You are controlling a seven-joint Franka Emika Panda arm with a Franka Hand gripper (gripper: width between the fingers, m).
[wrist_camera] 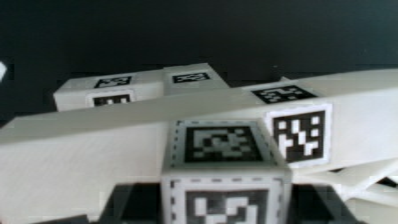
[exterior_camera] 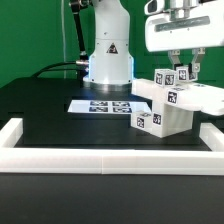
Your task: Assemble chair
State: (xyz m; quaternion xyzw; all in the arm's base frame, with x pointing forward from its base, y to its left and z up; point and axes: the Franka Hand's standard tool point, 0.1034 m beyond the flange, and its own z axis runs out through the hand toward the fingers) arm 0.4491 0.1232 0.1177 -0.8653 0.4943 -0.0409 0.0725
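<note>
The chair parts (exterior_camera: 165,103) are white tagged blocks joined in a cluster at the exterior view's right, on the black table. My gripper (exterior_camera: 184,68) hangs right over the cluster, its fingers reaching down onto the topmost tagged piece (exterior_camera: 177,74). In the wrist view, my gripper (wrist_camera: 228,206) has dark fingers (wrist_camera: 139,205) pressed against both sides of a small white cube with tags on its faces. Beyond the cube lie a long white panel (wrist_camera: 107,125) and a further tagged block (wrist_camera: 134,88). The gripper is shut on the cube.
The marker board (exterior_camera: 103,104) lies flat in front of the robot base (exterior_camera: 108,60). A low white border rail (exterior_camera: 100,155) runs along the table's front, with side sections at the exterior view's left (exterior_camera: 14,135) and right (exterior_camera: 212,135).
</note>
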